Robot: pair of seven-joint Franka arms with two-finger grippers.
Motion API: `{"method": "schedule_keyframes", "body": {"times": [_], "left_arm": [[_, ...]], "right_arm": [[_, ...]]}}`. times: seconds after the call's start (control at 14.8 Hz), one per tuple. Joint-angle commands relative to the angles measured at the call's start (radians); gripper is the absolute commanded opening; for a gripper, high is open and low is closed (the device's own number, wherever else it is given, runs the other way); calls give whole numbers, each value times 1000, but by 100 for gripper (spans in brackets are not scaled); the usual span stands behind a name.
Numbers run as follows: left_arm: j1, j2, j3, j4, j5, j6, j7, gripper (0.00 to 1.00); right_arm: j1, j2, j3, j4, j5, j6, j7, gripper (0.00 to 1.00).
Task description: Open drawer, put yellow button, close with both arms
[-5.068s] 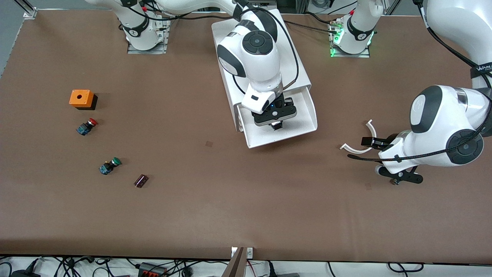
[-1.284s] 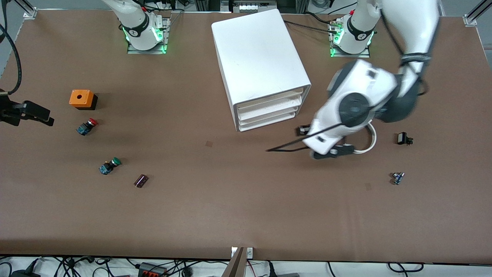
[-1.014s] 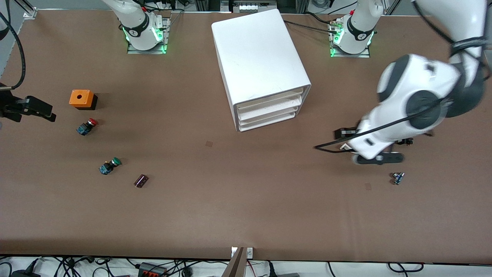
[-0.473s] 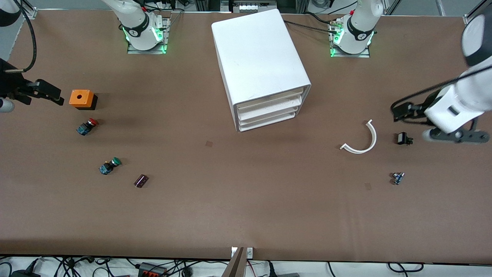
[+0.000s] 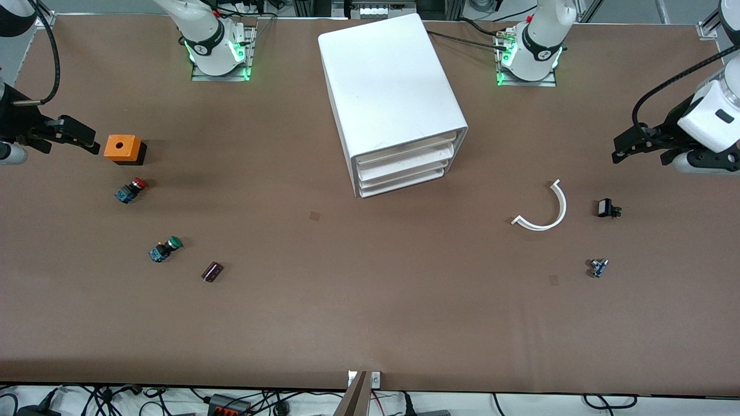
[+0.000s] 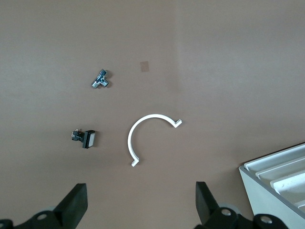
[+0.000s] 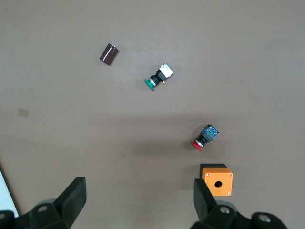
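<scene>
We find the drawer [image 5: 403, 149] shut in the cabinet [image 5: 388, 86], no yellow button visible, so presumably it lies inside. Our left gripper [image 6: 140, 210] and right gripper [image 7: 138, 205] hang empty, fingers apart, both well clear, likely because we're finished.

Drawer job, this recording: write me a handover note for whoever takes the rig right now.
Left gripper: open, empty, up over the left arm's end of the table.
Right gripper: open, empty, beside the orange box at the right arm's end.
Top drawer of the white cabinet: shut, like the two below.
Yellow button: not visible anywhere; only the red button and green button lie out.
Left: nothing apparent; confirm the yellow button is inside.
</scene>
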Motion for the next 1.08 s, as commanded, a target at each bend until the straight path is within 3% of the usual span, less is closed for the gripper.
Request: {"method": "schedule_keyframes", "body": {"times": [0.0,0.34,1.01], "left_arm": [[-17,-33,15,-41,29,16,19,100],[-9,-22,4,-10,40,-72,24,100],[-20,-16,3,8,42,-82,25,100]], "right_arm": [[-7,-19,12,-15,-11,5,7,100],[-7,-20,12,-11,-13,6,12,100],[-5,-25,12,-11,-13,-4,13,100]]}}
